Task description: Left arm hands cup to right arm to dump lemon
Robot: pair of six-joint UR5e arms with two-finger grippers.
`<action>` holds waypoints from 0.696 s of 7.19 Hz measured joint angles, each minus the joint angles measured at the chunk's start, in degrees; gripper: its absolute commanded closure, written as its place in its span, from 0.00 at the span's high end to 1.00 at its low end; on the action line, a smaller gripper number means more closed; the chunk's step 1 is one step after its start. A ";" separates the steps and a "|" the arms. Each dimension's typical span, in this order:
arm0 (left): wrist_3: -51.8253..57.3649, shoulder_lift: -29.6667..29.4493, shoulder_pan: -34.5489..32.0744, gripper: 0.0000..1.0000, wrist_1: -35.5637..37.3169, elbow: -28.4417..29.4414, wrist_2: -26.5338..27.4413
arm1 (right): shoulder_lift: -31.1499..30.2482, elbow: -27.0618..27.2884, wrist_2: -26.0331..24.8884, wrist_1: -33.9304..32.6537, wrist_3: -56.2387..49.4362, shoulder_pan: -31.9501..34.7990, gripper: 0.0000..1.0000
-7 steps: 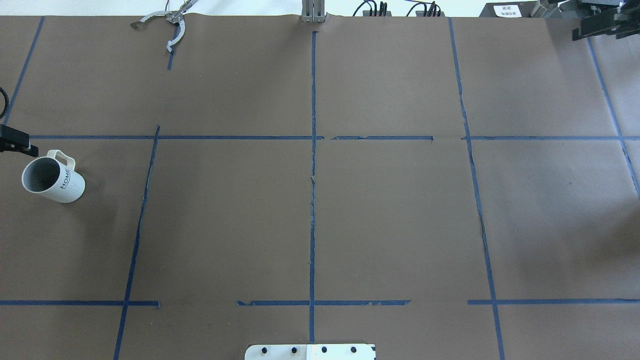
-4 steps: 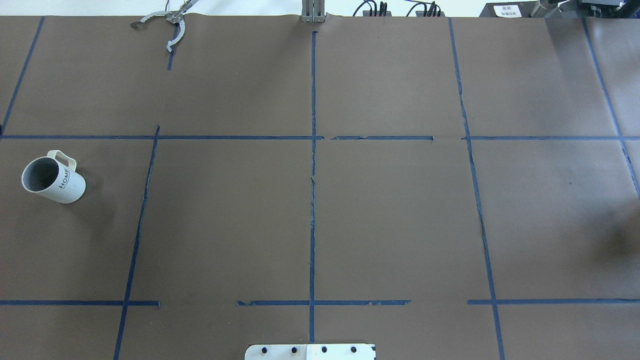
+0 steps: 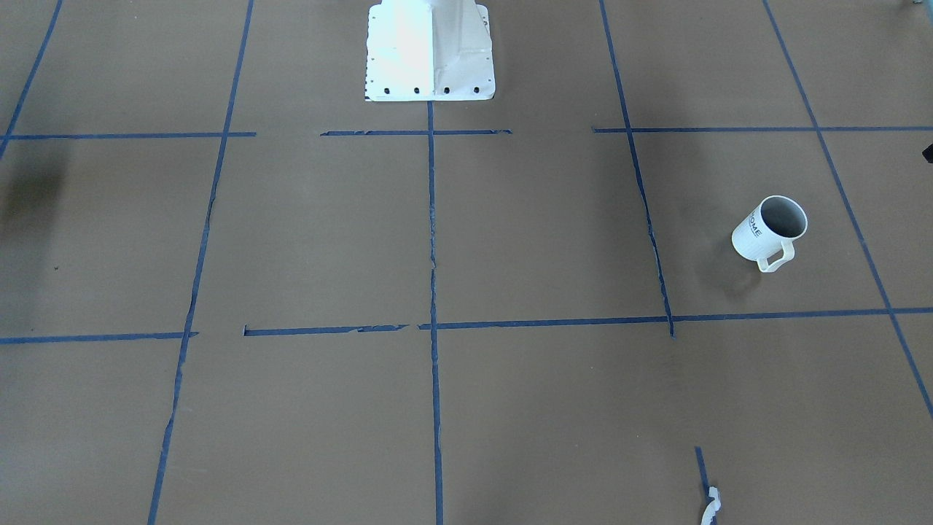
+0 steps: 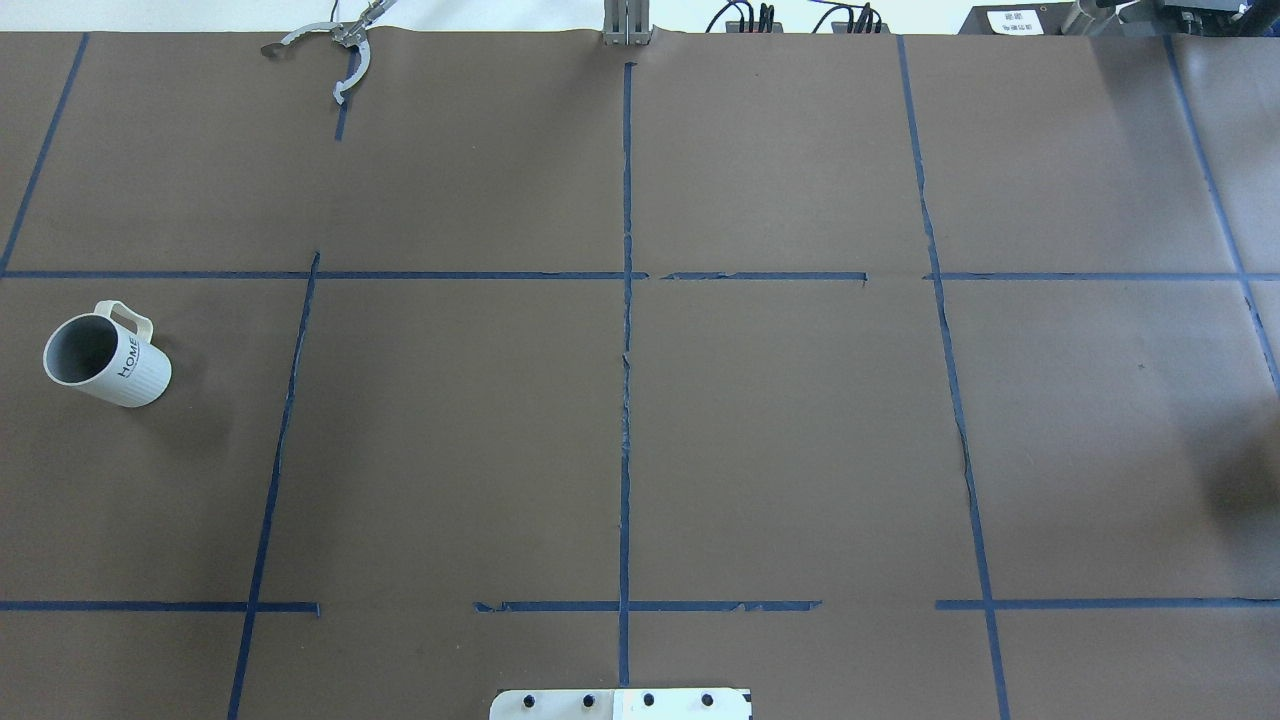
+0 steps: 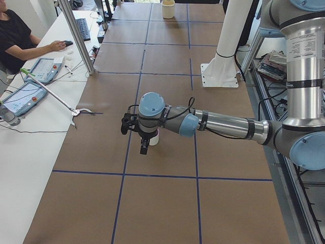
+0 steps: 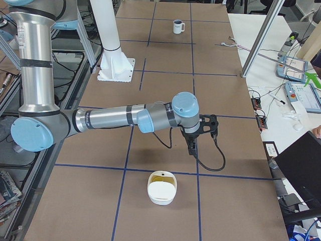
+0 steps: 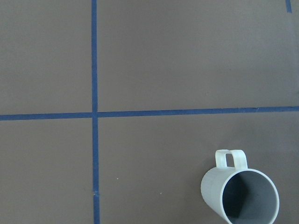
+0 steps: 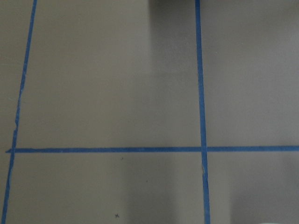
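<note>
The white ribbed cup with "HOME" lettering stands upright at the table's left end, handle toward the far side. It also shows in the front view and the left wrist view, where its grey inside looks empty. No lemon shows in it. In the left side view my left gripper hangs over the table just in front of the cup; it is open. In the right side view my right gripper hangs above the table's right end; it is open.
A white squarish container with something yellowish inside sits near the right gripper. Grey grabber tongs lie at the far edge. The white robot base stands at mid table. An operator sits at a side desk.
The black tip of the left gripper at the overhead view's left edge and the right gripper at its top right corner have both left that view. The cup has not moved.
</note>
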 measured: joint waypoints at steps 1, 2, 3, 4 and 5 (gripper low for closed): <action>5.21 -0.12 -1.61 1.00 5.84 -1.26 -0.11 | -2.48 1.42 -0.14 -0.07 -0.02 -0.97 1.00; 9.14 -0.31 -3.05 1.00 10.94 -2.04 0.06 | -3.88 2.29 -0.19 -0.10 0.12 -2.02 1.00; 10.96 -0.52 -3.63 1.00 14.61 -2.32 0.24 | -4.51 2.64 -0.31 -0.09 0.36 -2.96 1.00; 11.49 -0.63 -3.80 1.00 16.40 -2.38 0.38 | -4.74 2.70 -0.38 -0.05 0.51 -3.47 1.00; 11.51 -0.26 -3.91 1.00 17.18 -2.61 0.43 | -4.86 2.58 -0.55 0.07 0.56 -3.99 1.00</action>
